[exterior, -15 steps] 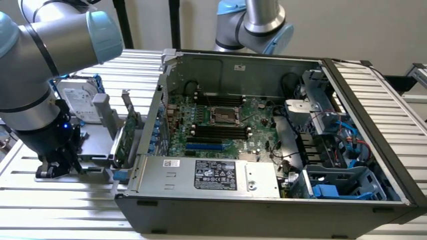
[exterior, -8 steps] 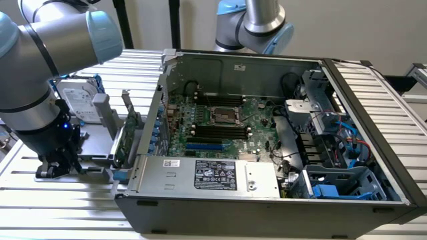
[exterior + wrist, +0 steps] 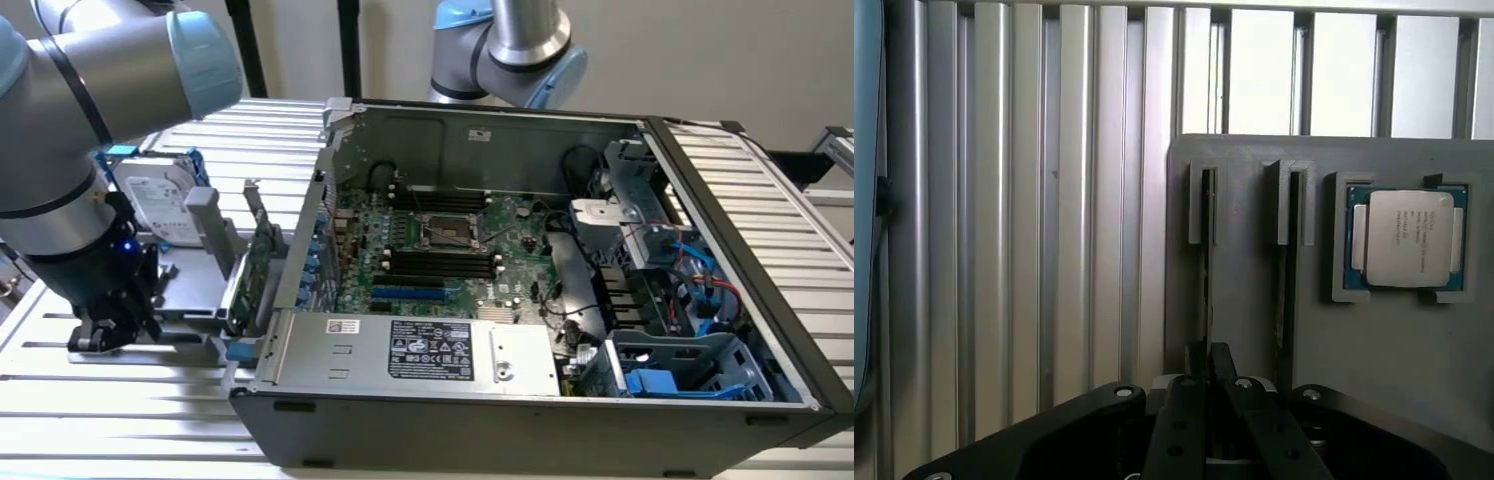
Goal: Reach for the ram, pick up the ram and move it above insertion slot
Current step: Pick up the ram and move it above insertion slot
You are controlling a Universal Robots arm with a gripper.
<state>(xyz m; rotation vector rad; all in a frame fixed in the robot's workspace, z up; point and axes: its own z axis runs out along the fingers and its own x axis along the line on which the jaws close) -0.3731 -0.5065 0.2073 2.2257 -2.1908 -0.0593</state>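
Ribbed aluminium worktop (image 3: 134, 400) before a pale wall (image 3: 707, 60); an open computer case (image 3: 534, 410) lies on it. Beside it the gripper (image 3: 1210, 352) has its jaws pinched on the ram (image 3: 1206, 260), standing edge-up in a slot of the grey holder (image 3: 1394, 360), near a processor (image 3: 1409, 238)

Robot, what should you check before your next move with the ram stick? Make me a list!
1. The black gripper is lined up over the thin ram stick, which stands on edge in the grey plastic holder: ok.
2. Firm hold on the ram stick: cannot tell.
3. Ram stick lifted out of its groove: not ok, it sits in the holder.
4. The square silver processor chip lies in its own recess, apart from the gripper: ok.
5. The dark grey computer case is open, and the black memory slots on the green motherboard are uncovered: ok.
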